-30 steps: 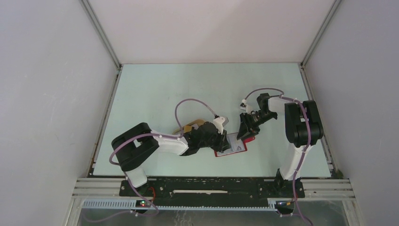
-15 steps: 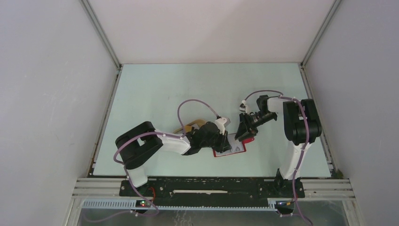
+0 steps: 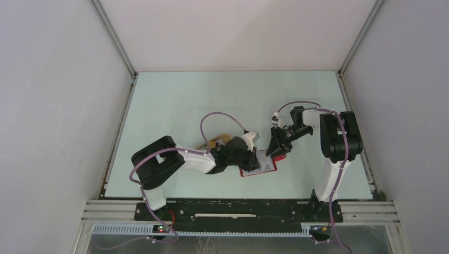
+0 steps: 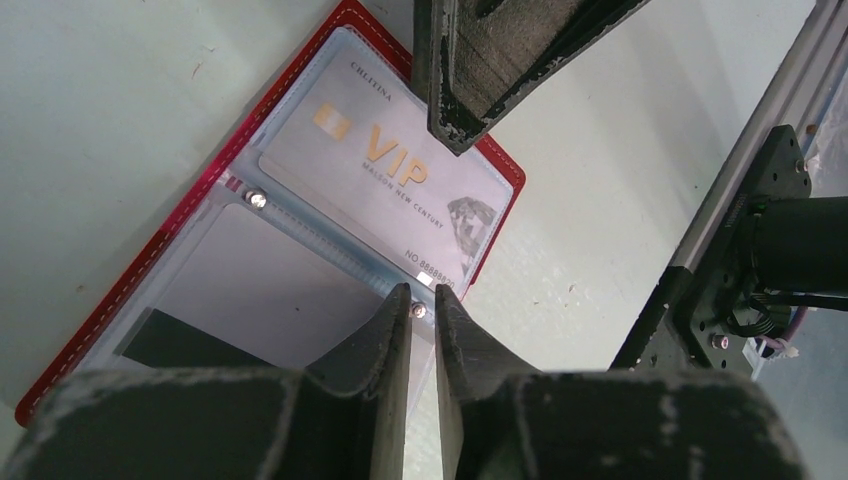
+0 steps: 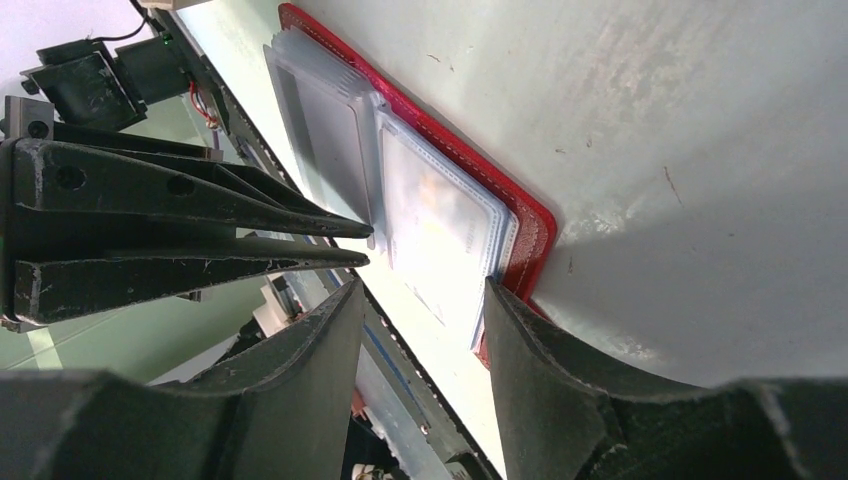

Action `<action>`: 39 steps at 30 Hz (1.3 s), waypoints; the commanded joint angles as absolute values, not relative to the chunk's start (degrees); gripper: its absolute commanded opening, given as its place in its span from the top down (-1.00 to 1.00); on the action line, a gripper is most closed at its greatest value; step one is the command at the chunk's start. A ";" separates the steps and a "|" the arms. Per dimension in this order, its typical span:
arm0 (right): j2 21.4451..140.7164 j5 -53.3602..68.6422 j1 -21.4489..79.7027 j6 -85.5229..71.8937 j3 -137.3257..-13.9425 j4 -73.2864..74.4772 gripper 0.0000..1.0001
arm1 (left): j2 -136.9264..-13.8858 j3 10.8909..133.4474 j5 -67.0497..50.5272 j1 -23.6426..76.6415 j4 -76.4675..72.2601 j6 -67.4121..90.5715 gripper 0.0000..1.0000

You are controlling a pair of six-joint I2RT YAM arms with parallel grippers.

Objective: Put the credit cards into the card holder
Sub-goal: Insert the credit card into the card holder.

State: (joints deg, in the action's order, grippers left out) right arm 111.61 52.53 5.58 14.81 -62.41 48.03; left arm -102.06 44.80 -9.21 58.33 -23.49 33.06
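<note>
The red card holder lies open and flat on the table. A silver VIP credit card sits inside its far clear pocket. A grey card with a dark stripe fills the near pocket. My left gripper hovers low over the holder's spine at its edge, open only a narrow slit, nothing between its fingers. My right gripper is open, straddling the holder's far corner. One of its fingers rests on the holder's far edge.
A beige tray sits just behind my left wrist, mostly hidden by the arm. A black metal rail runs along the table's near edge. White walls enclose the table on three sides.
My left arm has shifted slightly right toward the holder and its jaws have narrowed. The right gripper has stayed at the holder's far edge.
</note>
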 commanded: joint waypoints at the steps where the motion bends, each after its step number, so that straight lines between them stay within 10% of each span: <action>1: 110.30 50.86 5.49 13.68 -62.39 46.91 -0.15 | -102.65 46.92 -8.59 57.92 -22.64 33.57 0.62; 29: 114.63 65.54 7.13 18.09 -64.87 53.02 -0.11 | -103.71 45.93 -9.99 57.14 -24.64 34.82 0.68; 39: 114.07 68.70 7.04 18.98 -65.03 53.70 -0.02 | -97.57 41.24 -9.89 56.79 -29.58 37.06 0.24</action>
State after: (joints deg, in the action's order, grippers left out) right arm 114.56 65.56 7.11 17.63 -63.29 52.53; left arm -102.30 43.77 -9.82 57.12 -26.61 35.99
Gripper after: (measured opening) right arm 0.512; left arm 0.350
